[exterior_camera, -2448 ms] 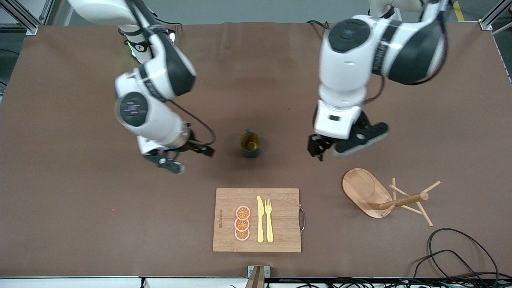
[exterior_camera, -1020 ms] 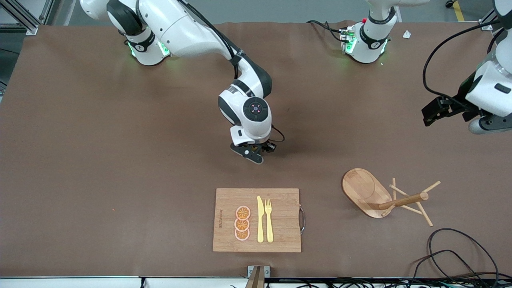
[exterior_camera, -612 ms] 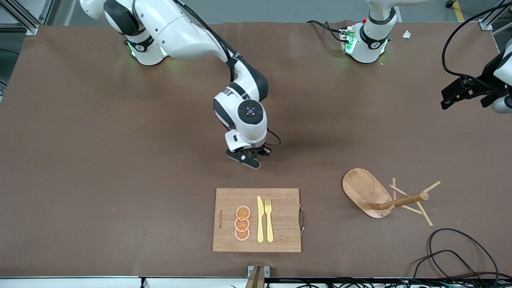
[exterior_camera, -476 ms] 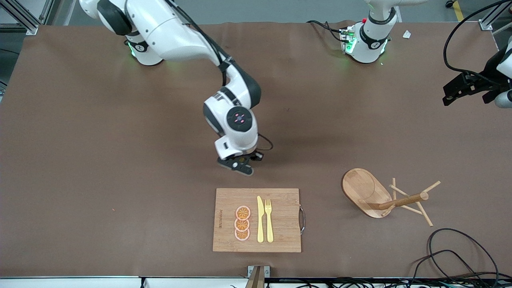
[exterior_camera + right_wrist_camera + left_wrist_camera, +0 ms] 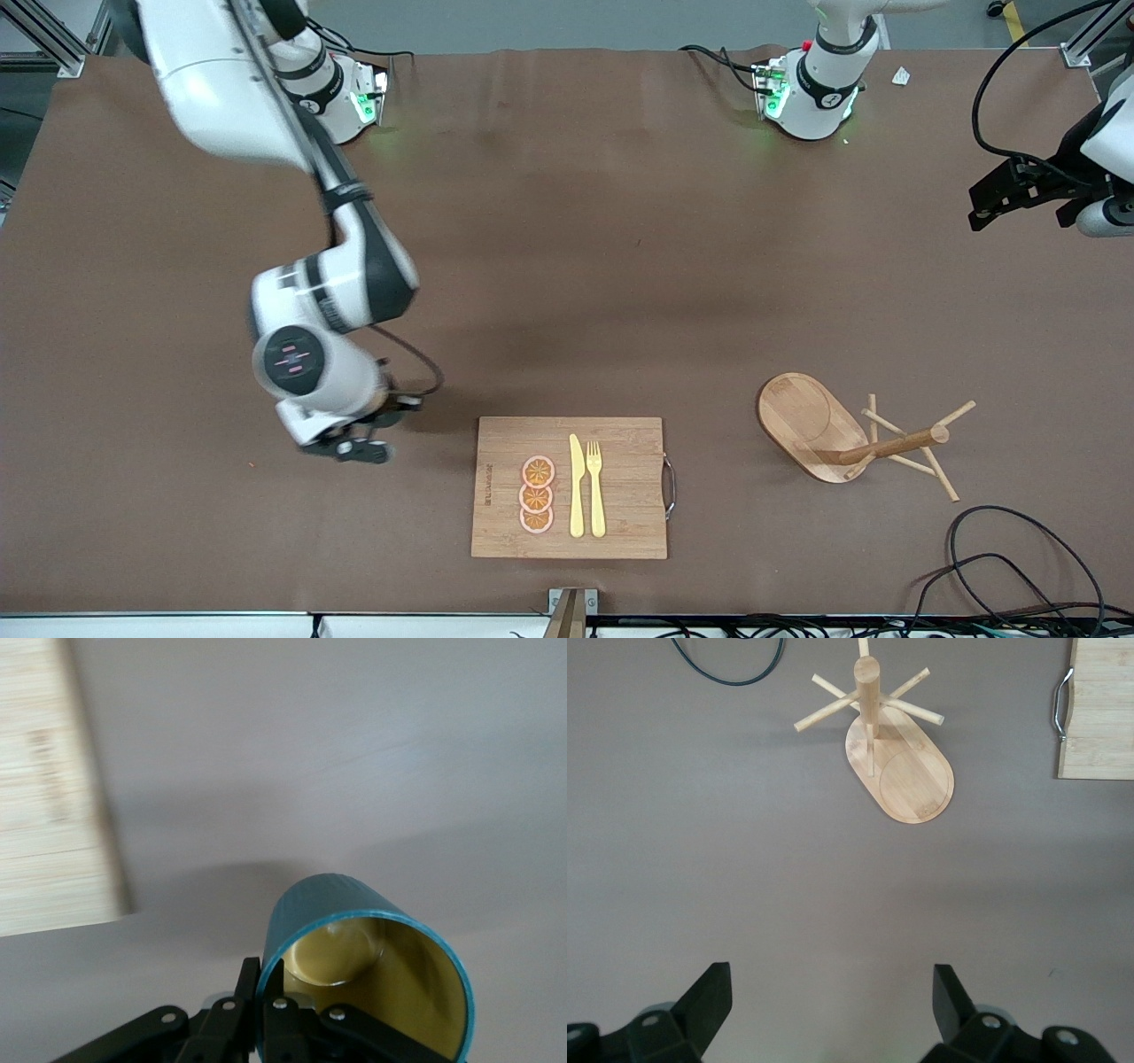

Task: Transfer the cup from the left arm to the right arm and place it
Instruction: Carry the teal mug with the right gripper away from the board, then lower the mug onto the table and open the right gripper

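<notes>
The cup point(image 5: 372, 970) is dark teal with a yellowish-tan inside. My right gripper point(image 5: 264, 992) is shut on its rim wall, one finger outside and one inside, and holds it tilted over bare brown table. In the front view the right gripper point(image 5: 350, 443) is just beside the cutting board point(image 5: 620, 478), toward the right arm's end; the cup is hidden under the wrist there. My left gripper point(image 5: 982, 206) is open and empty over the table's edge at the left arm's end, and it also shows in the left wrist view point(image 5: 833, 1001).
The wooden board carries orange slices point(image 5: 537, 494), a yellow knife and a fork. It also shows in the right wrist view point(image 5: 49, 806) and the left wrist view point(image 5: 1099, 709). A wooden peg stand point(image 5: 815, 425) point(image 5: 899, 771) lies toward the left arm's end. Black cables point(image 5: 1001, 549) lie at the front corner.
The right arm has swung from mid-table toward the front camera and the right arm's end, with the cup in its gripper. The left arm has pulled back to its end and now holds still.
</notes>
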Robot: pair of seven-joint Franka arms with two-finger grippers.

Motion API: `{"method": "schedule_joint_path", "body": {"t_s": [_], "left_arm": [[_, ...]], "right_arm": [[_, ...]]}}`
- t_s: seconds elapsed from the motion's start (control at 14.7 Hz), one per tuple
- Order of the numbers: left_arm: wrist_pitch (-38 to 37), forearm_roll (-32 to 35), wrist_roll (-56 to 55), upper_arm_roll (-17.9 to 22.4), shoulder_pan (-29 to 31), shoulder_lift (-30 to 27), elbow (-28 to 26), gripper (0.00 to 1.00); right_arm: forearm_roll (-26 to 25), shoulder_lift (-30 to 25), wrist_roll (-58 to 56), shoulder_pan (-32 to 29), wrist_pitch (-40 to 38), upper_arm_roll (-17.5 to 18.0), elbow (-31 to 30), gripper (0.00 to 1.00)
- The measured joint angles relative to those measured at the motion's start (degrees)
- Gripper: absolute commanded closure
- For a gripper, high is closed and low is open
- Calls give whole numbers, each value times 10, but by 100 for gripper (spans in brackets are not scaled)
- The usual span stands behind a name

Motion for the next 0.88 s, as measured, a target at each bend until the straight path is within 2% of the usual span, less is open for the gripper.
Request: {"method": "schedule_joint_path", "body": {"t_s": [0.2,0.41,0.61,0.68,0.75,0.82,0.88], "left_arm": [[0,-1,0,-2,-1,0,0,0],[1,-1,-1,-13,-5,2,1,0],[1,-1,-1,-15,-6,4,2,0],[1,-1,-1,-15,-5,5,2,0],[1,-1,-1,-15,-5,6,2,0],[1,-1,-1,-15,-5,8,2,0],[1,-1,-1,-15,-5,10,3,0]], "right_arm": [[0,-15,-125,-72,28,2,-48,99],[1,-22,-238,-127,94,4,-108,99],[1,-23,-309,-164,136,6,-146,98],[1,-23,-322,-172,145,6,-153,95],[1,-23,-329,-176,151,6,-157,78],[1,-24,-331,-177,154,6,-160,52],[1,-25,-330,-177,155,9,-161,21]]}}
